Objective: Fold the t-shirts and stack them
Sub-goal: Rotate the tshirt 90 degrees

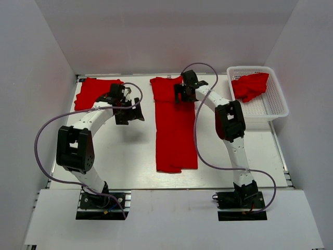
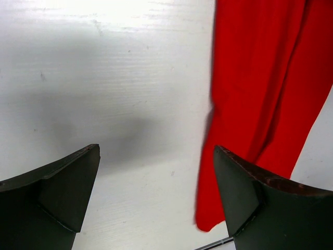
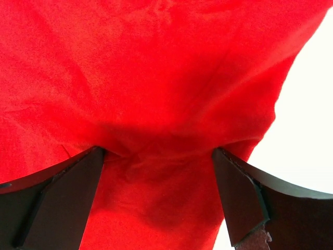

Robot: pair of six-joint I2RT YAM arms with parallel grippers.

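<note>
A long red t-shirt [image 1: 175, 133], folded lengthwise, lies down the middle of the table. My right gripper [image 1: 183, 92] is at its far end. In the right wrist view the gripper [image 3: 157, 150] is open, both fingertips down on the wrinkled red cloth [image 3: 156, 78], which spans the gap between them. A folded red t-shirt [image 1: 93, 92] lies at the far left. My left gripper [image 1: 125, 107] hovers beside it, open [image 2: 156, 147] over bare table, with a red cloth edge [image 2: 260, 78] next to its right finger. A third, crumpled t-shirt [image 1: 251, 86] sits in the basket.
A white mesh basket [image 1: 270, 107] stands at the far right corner. White walls close in the table on three sides. Purple cables loop from both arms. A thin metal rail [image 2: 214, 243] shows at the bottom of the left wrist view.
</note>
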